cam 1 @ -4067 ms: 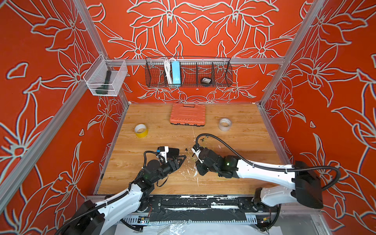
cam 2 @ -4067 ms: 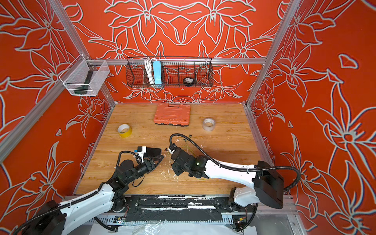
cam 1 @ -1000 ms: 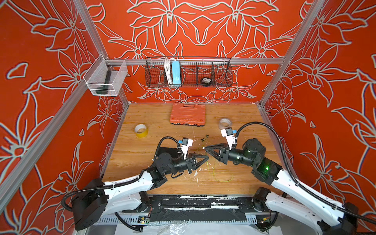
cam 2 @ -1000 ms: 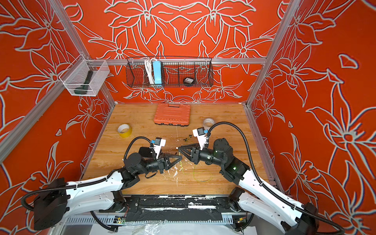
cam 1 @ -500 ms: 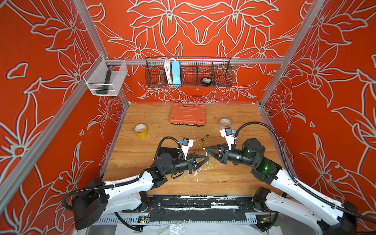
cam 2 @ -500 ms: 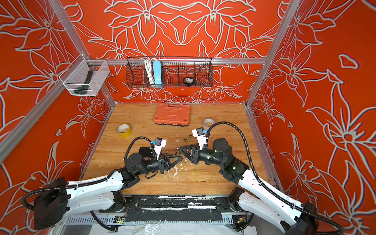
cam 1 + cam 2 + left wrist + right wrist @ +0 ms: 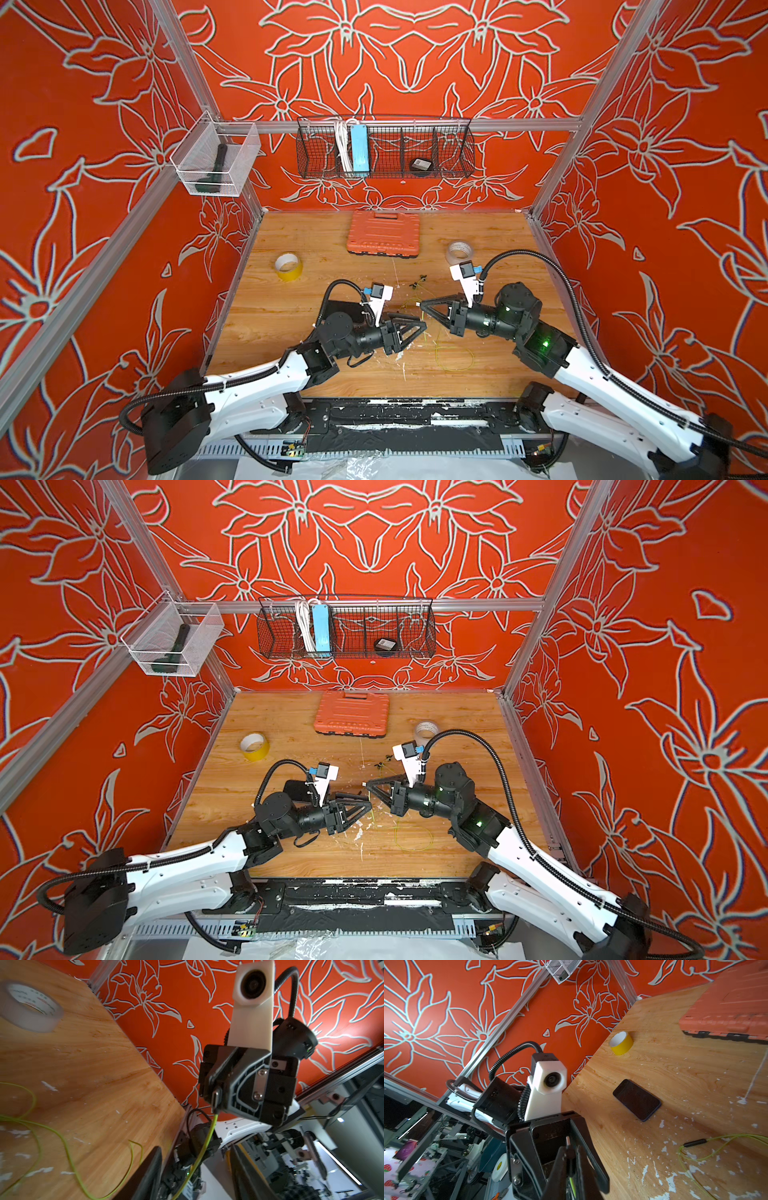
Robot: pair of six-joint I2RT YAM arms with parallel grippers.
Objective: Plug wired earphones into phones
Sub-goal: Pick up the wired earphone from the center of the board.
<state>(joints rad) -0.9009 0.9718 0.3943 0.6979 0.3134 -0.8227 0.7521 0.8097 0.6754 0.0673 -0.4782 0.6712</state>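
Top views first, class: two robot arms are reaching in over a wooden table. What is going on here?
The right claw is shut on the earphone plug. The thin yellow-green cable hangs from the plug down to loose loops on the table. The left claw points at the right claw from close by, open and holding nothing. The black phone lies flat on the table beside the left arm, and nothing is plugged into it yet.

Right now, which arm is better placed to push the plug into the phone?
Right. The right gripper is shut on the plug. The left gripper is open and empty. The phone lies flat beside the left arm, so left could probably steady it.
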